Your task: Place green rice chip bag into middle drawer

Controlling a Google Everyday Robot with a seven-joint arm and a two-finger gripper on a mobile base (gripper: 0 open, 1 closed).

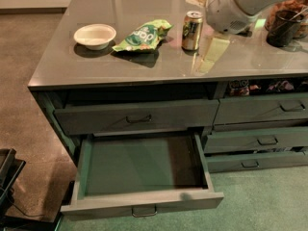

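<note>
The green rice chip bag (143,35) lies flat on the grey countertop, between a white bowl (95,35) and a drink can (193,30). The middle drawer (144,202) is pulled far out below the counter, and its green inside holds nothing. My gripper (222,14) is at the end of the bulky white arm coming in from the top right. It hovers over the counter just right of the can, about a bag's length from the bag. Nothing shows in its grasp.
The matching wide drawer (137,118) above is shut. Narrower drawers (262,110) fill the right column. A dark cup (283,28) and snack items stand at the far right of the counter. A dark object (7,170) sits on the floor at the left.
</note>
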